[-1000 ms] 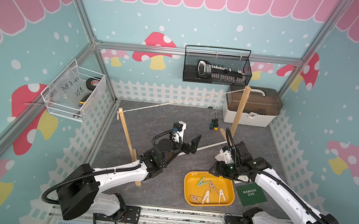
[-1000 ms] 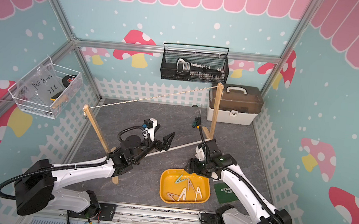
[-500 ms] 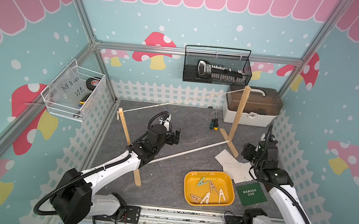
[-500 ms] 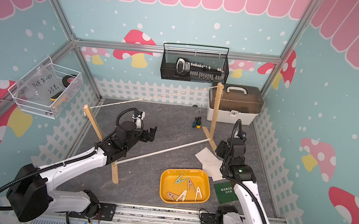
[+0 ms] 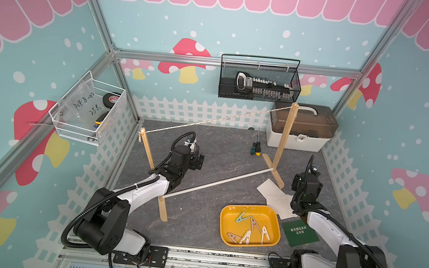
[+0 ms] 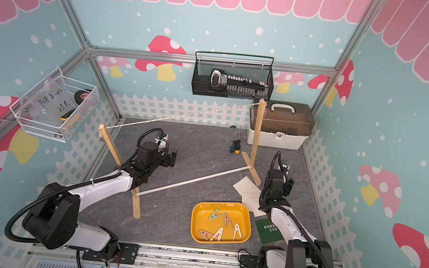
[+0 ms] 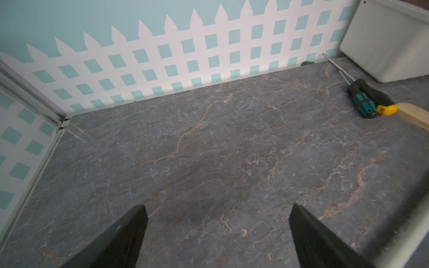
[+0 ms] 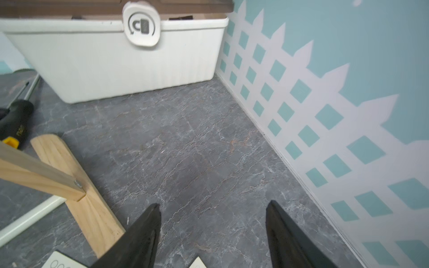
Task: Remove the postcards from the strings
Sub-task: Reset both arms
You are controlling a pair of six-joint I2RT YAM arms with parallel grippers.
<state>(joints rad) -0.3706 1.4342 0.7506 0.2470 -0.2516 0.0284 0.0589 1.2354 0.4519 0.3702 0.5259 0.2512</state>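
The postcards [image 5: 276, 198] lay flat on the floor, just nearer to me than the right gripper [image 8: 213, 204] and to its left, the dark green card [image 5: 299, 233] nearer still. I judged this was the put-down place, kept apart from the yellow tray [image 5: 222, 219] holding the clothespins [image 5: 248, 229]. The right gripper stood part open and the left gripper [image 7: 218, 206] wide, both empty. Beyond them the string [image 5: 217, 118] hung bare. Only the top views showed this, while the right wrist view caught just card corners.
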